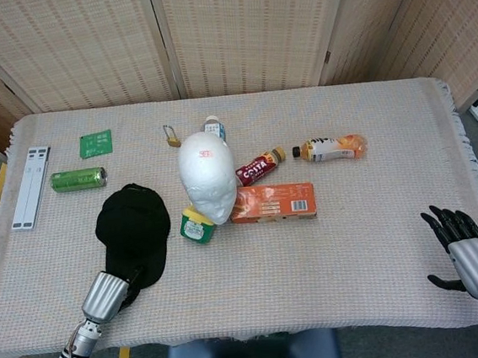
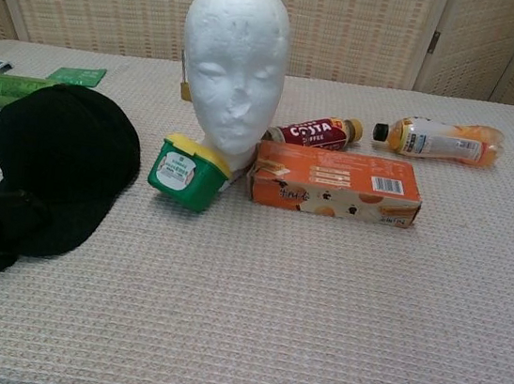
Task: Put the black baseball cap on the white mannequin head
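The black baseball cap (image 1: 132, 227) lies flat on the table, left of the white mannequin head (image 1: 207, 177), its brim toward the front edge. The head (image 2: 233, 61) stands upright and bare. My left hand (image 1: 106, 295) is at the brim; in the chest view its dark fingers (image 2: 9, 216) lie over the brim of the cap (image 2: 63, 152) and the thumb sits just in front of the brim's edge. Black on black hides whether the brim is pinched. My right hand (image 1: 469, 250) hovers at the table's front right with fingers spread, holding nothing.
A green tub (image 2: 184, 171) and an orange box (image 2: 336, 183) lean close against the mannequin head's base. A Costa bottle (image 1: 259, 168), an orange drink bottle (image 1: 329, 147), a green can (image 1: 78, 178), a padlock (image 1: 171, 137), a green board (image 1: 96, 144) and a white strip (image 1: 30, 186) lie around.
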You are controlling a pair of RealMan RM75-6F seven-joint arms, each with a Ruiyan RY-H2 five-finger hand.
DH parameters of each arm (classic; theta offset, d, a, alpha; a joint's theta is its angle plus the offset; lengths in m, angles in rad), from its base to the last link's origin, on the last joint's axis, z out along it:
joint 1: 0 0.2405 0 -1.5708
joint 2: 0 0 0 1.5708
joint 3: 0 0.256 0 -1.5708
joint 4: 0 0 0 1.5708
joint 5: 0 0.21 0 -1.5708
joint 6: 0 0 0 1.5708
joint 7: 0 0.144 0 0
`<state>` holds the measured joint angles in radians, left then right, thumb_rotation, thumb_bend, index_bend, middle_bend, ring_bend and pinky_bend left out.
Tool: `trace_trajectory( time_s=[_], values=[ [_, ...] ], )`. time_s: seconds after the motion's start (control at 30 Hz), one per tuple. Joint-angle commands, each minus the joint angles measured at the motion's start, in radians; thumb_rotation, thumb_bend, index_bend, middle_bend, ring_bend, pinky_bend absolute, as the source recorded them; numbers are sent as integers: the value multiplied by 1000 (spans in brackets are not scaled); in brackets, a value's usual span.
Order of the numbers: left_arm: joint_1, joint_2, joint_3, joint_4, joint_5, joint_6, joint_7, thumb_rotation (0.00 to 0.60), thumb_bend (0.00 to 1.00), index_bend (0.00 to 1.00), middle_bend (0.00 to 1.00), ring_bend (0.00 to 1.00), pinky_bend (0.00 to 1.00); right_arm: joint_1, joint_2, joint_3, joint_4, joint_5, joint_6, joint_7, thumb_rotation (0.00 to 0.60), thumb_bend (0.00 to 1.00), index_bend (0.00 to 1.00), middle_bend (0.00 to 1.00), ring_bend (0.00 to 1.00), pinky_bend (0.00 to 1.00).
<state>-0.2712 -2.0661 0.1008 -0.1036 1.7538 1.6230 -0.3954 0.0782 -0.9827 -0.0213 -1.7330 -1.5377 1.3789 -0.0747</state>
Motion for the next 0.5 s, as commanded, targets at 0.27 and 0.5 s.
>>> trace_trajectory(
  time_s=[0.27, 0.5],
  values=[
    [-17, -4, -10, 4, -32, -11, 6, 600, 356, 516, 1000, 982, 1000, 0, 3, -3, -3, -3, -2, 2, 600, 48, 0, 0, 0, 0],
    [-36, 3, -29, 4, -63, -1, -1, 600, 396, 668, 1000, 982, 1000, 1, 8, -10, -5, -14, -5, 6, 600, 47, 0, 0, 0, 0]
  ],
)
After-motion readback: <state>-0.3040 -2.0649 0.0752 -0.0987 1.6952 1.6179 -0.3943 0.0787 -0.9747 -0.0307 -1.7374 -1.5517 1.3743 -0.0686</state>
